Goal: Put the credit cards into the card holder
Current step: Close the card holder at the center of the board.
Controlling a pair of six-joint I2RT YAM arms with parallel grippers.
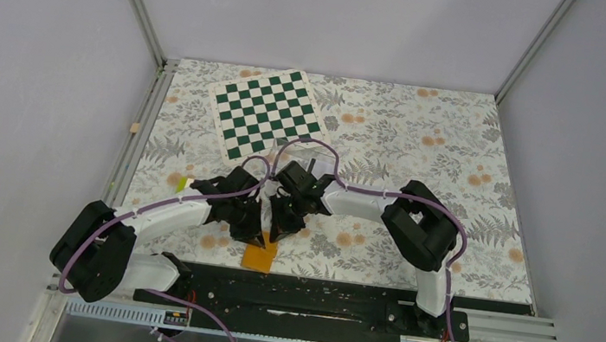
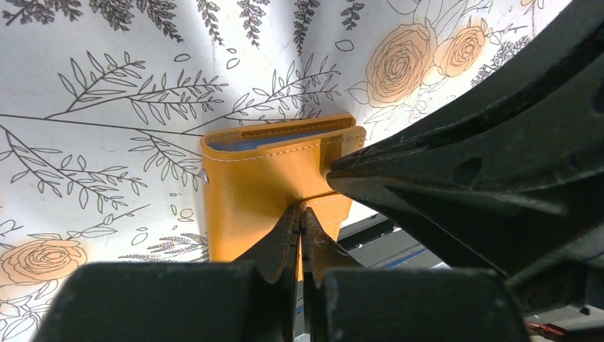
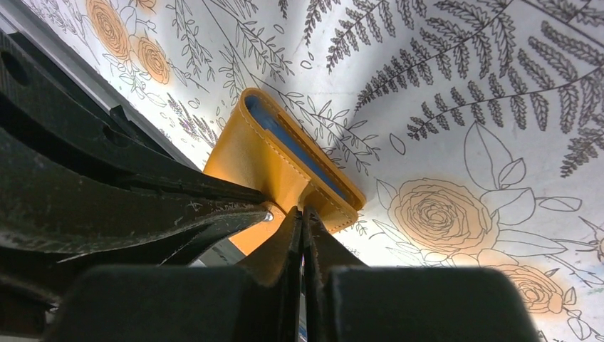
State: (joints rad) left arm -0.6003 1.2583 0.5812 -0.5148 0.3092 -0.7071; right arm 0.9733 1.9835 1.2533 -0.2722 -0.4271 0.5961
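Observation:
The orange card holder [image 1: 258,257] lies near the table's front edge, one side lifted. In the left wrist view the card holder [image 2: 260,182] stands half open, light blue inside. My left gripper [image 2: 300,211] is shut on its orange flap; from above the left gripper [image 1: 255,233] sits just above it. My right gripper [image 3: 303,211] is shut, tips against the holder [image 3: 274,167] beside its blue slot. No credit card shows between its fingers. From above the right gripper [image 1: 282,223] is next to the left one.
A green-and-white chessboard [image 1: 267,113] lies at the back. A clear plastic box [image 1: 312,150] stands just behind the grippers. A small yellow-green item [image 1: 181,183] lies left of the left arm. The metal rail [image 1: 310,298] runs along the front edge.

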